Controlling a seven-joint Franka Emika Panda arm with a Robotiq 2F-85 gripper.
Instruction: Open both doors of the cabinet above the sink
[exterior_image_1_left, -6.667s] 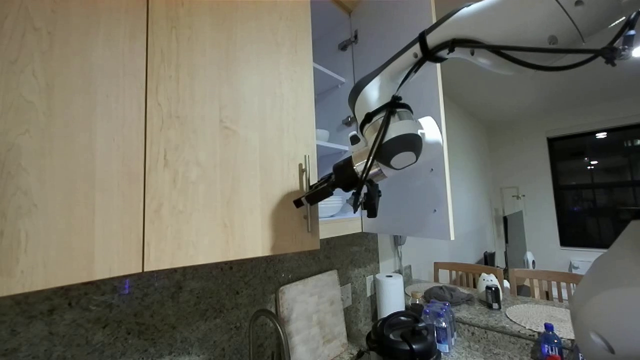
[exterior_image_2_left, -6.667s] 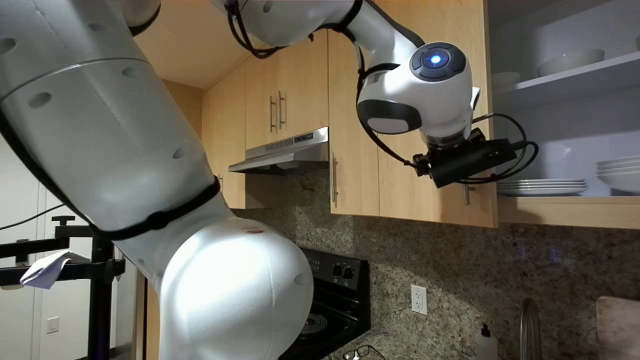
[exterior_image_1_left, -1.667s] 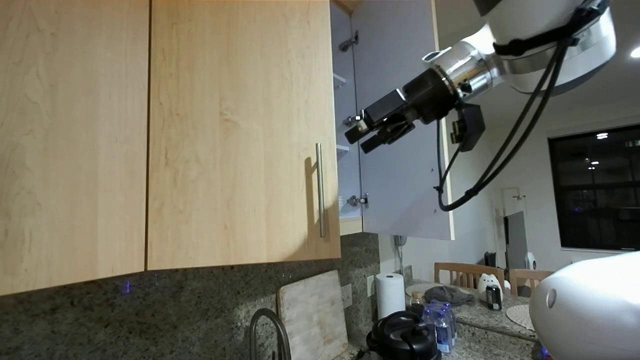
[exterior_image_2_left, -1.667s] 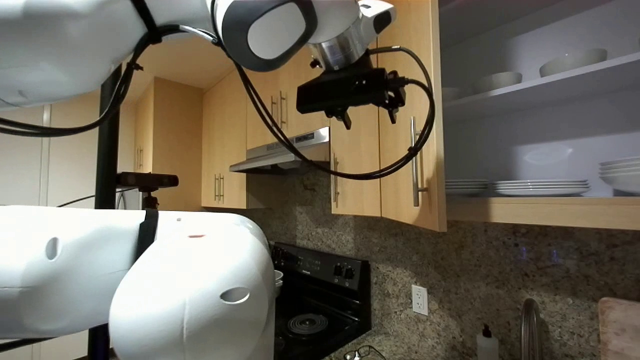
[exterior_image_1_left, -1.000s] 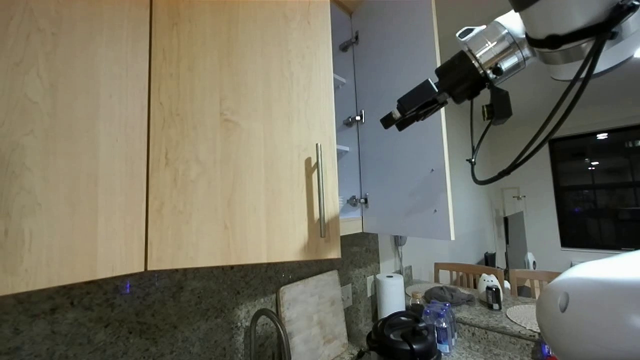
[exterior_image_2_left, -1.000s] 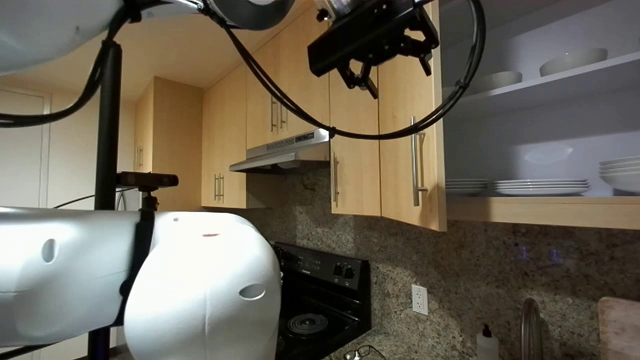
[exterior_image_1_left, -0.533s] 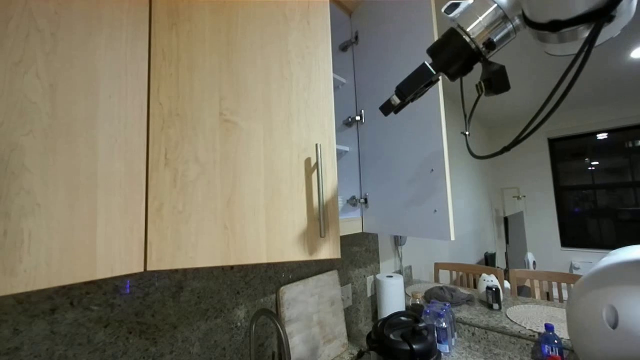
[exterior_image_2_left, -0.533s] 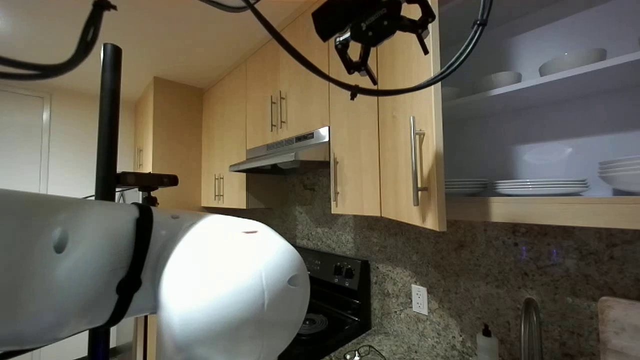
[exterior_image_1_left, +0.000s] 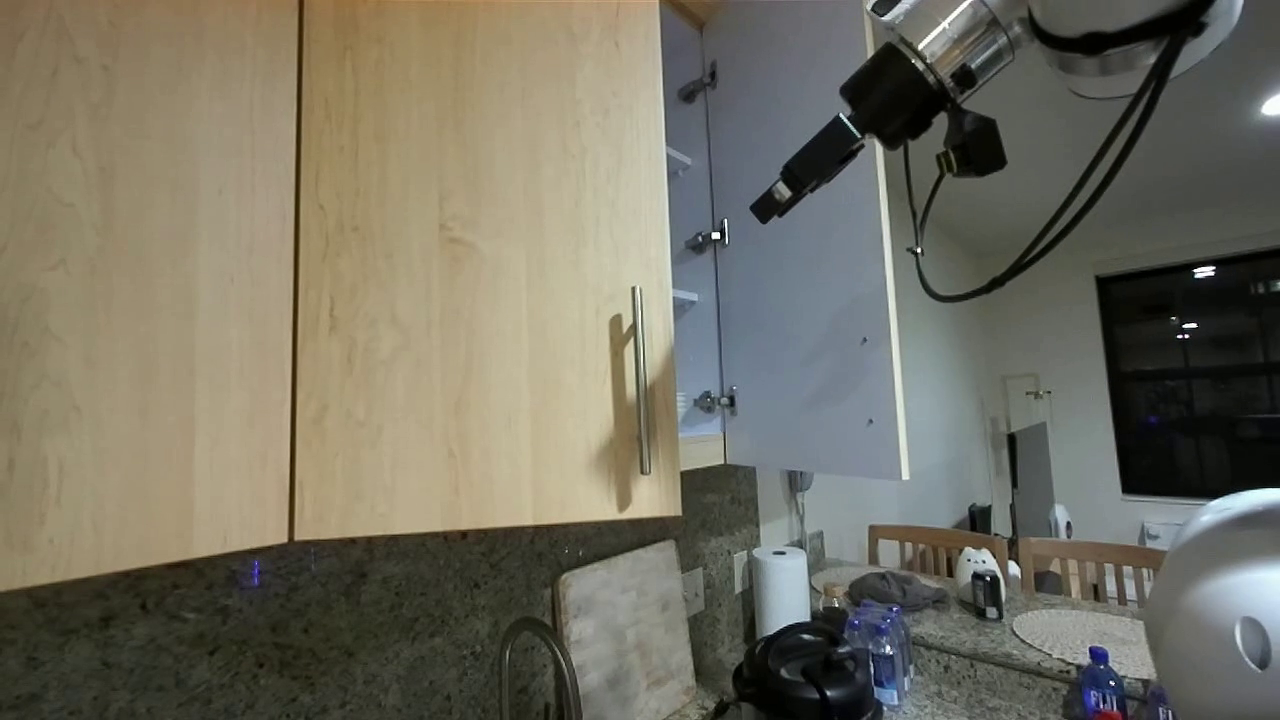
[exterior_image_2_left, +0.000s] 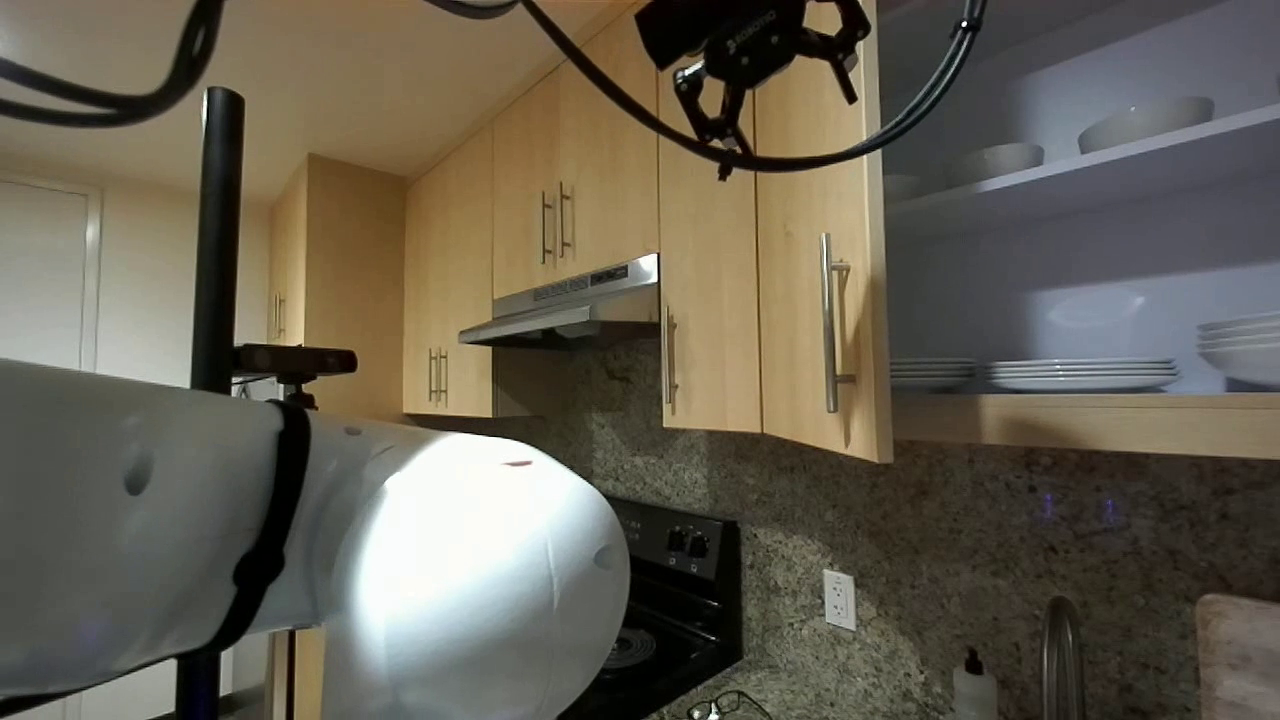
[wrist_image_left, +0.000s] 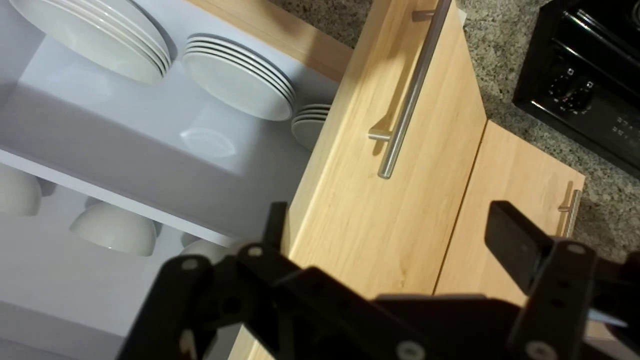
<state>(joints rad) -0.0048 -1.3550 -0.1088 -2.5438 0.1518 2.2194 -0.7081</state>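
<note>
The cabinet (exterior_image_2_left: 1080, 420) shows its white inside with shelves of dishes. One maple door (exterior_image_1_left: 480, 270) stands partly swung out; its bar handle (exterior_image_2_left: 829, 320) is free, and the door also shows in the wrist view (wrist_image_left: 350, 210). The other door (exterior_image_1_left: 810, 330) is swung wide open, its pale inner face showing; it is out of view in the wrist view. My gripper (exterior_image_1_left: 768, 208) is in front of and above the handle, near that wide-open door in the picture. Its fingers are spread and empty in an exterior view (exterior_image_2_left: 797, 115) and in the wrist view (wrist_image_left: 392, 230).
A neighbouring closed wood panel (exterior_image_2_left: 710, 330) adjoins the partly open door. A range hood (exterior_image_2_left: 570, 300) and black stove (exterior_image_2_left: 660, 570) stand beyond it. Below are a faucet (exterior_image_1_left: 540, 640), cutting board (exterior_image_1_left: 625, 630), paper towels (exterior_image_1_left: 780, 590) and a black cooker (exterior_image_1_left: 805, 670). Cables hang from the arm.
Several seconds ago my gripper was at the handled door's edge; that door now stands wider open. Since then the gripper has backed off and risen. In the last second the doors have not moved.
</note>
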